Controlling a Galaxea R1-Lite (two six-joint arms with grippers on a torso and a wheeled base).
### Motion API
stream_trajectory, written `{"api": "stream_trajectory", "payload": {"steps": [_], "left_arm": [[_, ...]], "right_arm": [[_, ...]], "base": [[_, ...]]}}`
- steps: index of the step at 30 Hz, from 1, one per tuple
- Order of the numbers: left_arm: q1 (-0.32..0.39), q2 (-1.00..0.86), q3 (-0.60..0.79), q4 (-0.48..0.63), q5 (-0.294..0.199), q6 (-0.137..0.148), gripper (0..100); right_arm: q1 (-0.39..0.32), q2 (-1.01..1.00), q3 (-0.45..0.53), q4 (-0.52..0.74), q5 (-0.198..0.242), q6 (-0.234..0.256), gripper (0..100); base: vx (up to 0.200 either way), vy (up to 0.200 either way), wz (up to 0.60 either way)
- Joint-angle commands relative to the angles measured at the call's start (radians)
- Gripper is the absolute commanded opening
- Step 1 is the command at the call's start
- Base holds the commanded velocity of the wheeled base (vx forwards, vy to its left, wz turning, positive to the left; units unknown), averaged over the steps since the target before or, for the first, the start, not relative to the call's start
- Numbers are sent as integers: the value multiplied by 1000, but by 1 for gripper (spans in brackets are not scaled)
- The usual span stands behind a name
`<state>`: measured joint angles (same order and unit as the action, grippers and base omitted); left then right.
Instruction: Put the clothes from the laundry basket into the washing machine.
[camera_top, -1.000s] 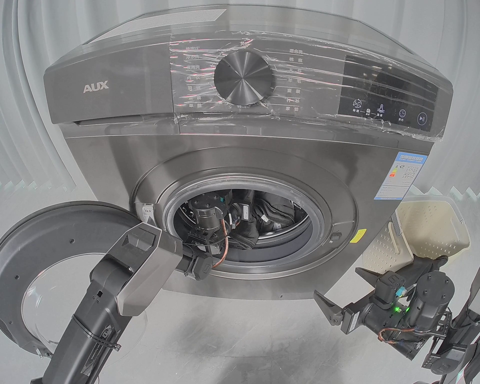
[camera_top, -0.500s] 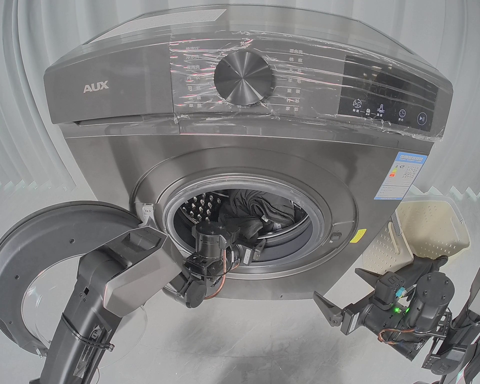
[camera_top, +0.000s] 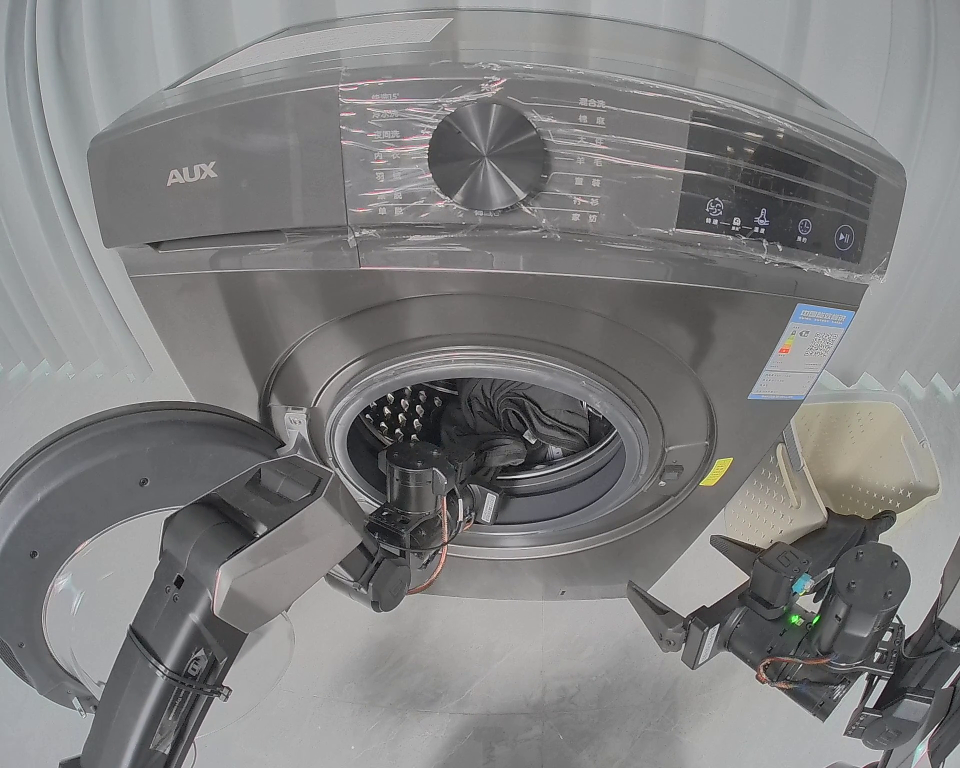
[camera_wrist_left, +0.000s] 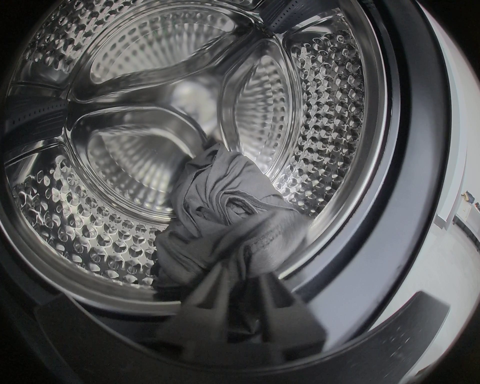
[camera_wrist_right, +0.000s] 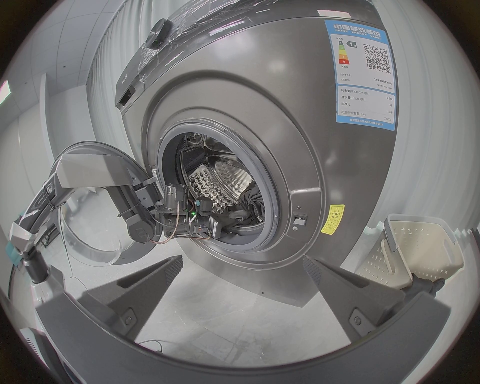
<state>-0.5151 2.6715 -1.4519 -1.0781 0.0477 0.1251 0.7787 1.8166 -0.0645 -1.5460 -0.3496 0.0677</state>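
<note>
- Left end effector (camera_top: 487, 502) has backed out of the drum (camera_wrist_left: 150, 100) to its mouth; my fingers (camera_wrist_left: 295, 320) are nearly closed, holding nothing.
- Grey garment (camera_wrist_left: 225, 205) stayed behind in the washing machine (camera_top: 250, 330).
- Drop looks done. Left end effector goes back into the drum to the garment next; laundry basket (camera_top: 870, 455) is beside my wide-open, empty right end effector (camera_top: 675, 572).

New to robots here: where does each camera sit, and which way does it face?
Head view: on the robot's head, facing forward and down at the washing machine and open door; both arms show, left tool at the drum's mouth, right tool low.
Left wrist view: on the left wrist, facing into the drum at grey clothes; own tool blurred.
Right wrist view: on the right wrist, facing the machine's front; own open tool shows.
Shared: head and right wrist views both show the laundry basket and left arm.
</note>
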Motion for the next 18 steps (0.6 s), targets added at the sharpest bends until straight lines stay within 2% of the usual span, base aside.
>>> {"api": "stream_trajectory", "payload": {"steps": [1, 6, 7, 8, 10, 12, 13, 18], "left_arm": [[1, 19, -50, -5, 1, -5, 0], [7, 73, -239, -8, 21, -19, 0], [7, 73, -239, -8, 21, -19, 0], [18, 100, -331, -3, 46, -22, 0], [23, 131, -410, 4, 67, -22, 0], [27, 143, -436, 6, 70, -22, 0], [35, 174, -513, 21, 78, -22, 0], [55, 202, -548, 43, 87, -33, 0]], "right_arm": [[1, 0, -1, 0, 0, 0, 100], [1, -2, -1, 0, 0, 0, 100], [1, -2, -1, 0, 0, 0, 100], [1, -2, -1, 0, 0, 0, 100], [1, -3, -1, 0, 0, 0, 100], [1, -2, -1, 0, 0, 0, 100], [1, -3, -1, 0, 0, 1, 100], [1, -2, -1, 0, 0, 1, 100]], "base": [[0, 0, 0], [0, 0, 0], [0, 0, 0], [0, 0, 0], [0, 0, 0], [0, 0, 0], [0, 0, 0], [0, 0, 0]]}}
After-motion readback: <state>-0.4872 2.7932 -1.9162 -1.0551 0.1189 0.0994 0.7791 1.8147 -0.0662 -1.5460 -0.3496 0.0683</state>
